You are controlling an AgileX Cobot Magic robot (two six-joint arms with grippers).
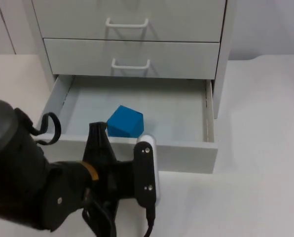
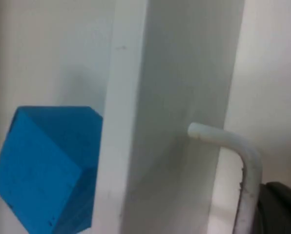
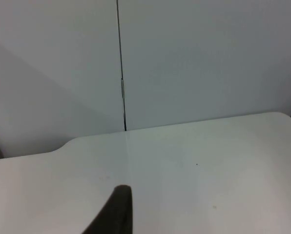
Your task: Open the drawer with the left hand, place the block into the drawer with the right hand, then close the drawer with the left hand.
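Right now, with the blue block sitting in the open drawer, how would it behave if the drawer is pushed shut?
The blue block rests on a flat face, so it probably won't roll or tip. It looks rigid. On the smooth floor of the drawer it might slide slightly.

A white table top (image 1: 265, 123) spread across the lower and right parts of the top view, meeting a grey partition wall (image 1: 265, 24) at the upper right of the frame. Two shut upper drawers (image 1: 132, 57) of a white cabinet sat at the upper centre, stacked one above the other, each carrying a white loop handle (image 1: 130, 64) at the middle of its face. The cabinet's white side panel (image 1: 225, 59) ran down just right of them. In the right wrist view, the grey partition wall (image 3: 194, 63) stood behind the table top (image 3: 194, 165), and a thin dark vertical seam (image 3: 121, 73) divided the wall into two panels.
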